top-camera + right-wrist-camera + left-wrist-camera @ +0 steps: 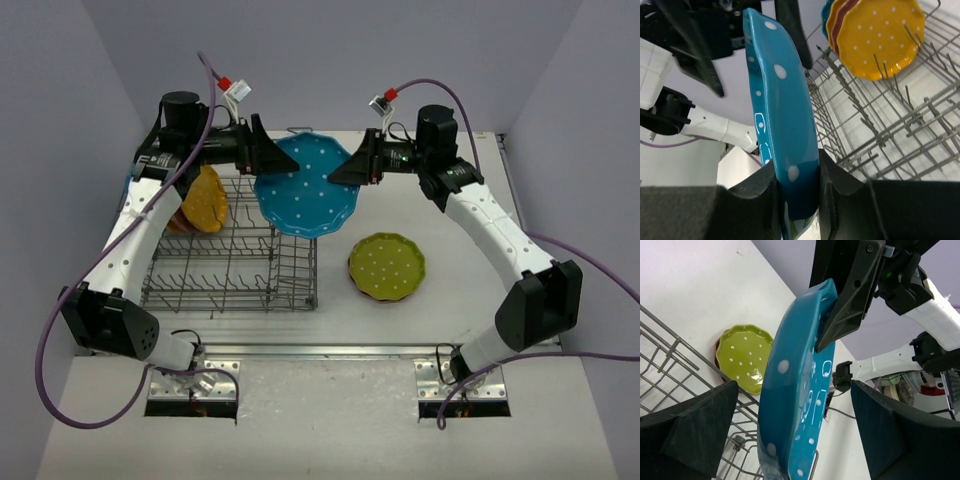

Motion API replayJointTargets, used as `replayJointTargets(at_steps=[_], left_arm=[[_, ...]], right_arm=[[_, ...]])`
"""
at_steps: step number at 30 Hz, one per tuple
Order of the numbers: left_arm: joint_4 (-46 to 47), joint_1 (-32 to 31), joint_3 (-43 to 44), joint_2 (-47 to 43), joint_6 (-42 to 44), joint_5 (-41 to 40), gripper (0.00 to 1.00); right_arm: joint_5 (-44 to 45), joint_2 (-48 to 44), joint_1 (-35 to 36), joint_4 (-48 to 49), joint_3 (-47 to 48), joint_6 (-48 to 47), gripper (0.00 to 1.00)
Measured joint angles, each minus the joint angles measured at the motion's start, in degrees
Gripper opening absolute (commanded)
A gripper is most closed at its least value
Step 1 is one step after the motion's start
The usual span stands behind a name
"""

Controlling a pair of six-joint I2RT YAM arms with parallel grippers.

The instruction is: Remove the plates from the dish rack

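**Hanging by one rim: big blue plate caught between two arms**

There it is, the large glossy blue scalloped plate with white dots (305,190), up in the air and roughly face up over the far right corner of the grey wire dish rack (230,270). The right gripper (799,182) is pinching its rim, pads pressed on both faces. The left gripper (268,152) stands spread wide, its fingers (695,430) on either side of the opposite rim and apart from it. So one pinch carries the whole blue plate.

I'd call that a tricky hold. It looks like glazed ceramic: stiff, weighty, slick, and likely to chip or shatter if dropped. The rim is the only place to take it, with the lip seated deep between the pads. A wide disc held at one edge will want to droop about that pinch, so slow, level moves seem wise.

Around it, a lime-green dotted plate (387,266) lies flat on the white bench (470,300), just right of the rack, perhaps with a darker one beneath. An orange-yellow dotted plate (205,198) stands in the tines at the rack's far left, with more plates nested behind it.

In the way are the left gripper's open fingers bracketing the blue plate, and the rack's raised side and upright tines close below. The lime-green plate also already sits where this one would likely go.
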Motion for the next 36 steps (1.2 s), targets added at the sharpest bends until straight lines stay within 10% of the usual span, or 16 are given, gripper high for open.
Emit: replayJointTargets(at_steps=[16,25,36], left_arm=[[-2.9,7.4,4.1,-0.2,1.1,-6.2,1.00],[-3.3,7.5,4.7,-0.3,2.0,-6.3,1.00],[-4.2,7.5,4.7,-0.3,2.4,-6.6,1.00]], right_arm=[[-12.0,-14.0,-36.6,-14.7,-15.2,-10.4,0.00],[-8.0,-10.2,-36.4,-35.0,-22.3,-30.9,0.00],[4.4,-3.8,-32.8,-36.1,-25.5,-38.9,0.00]])
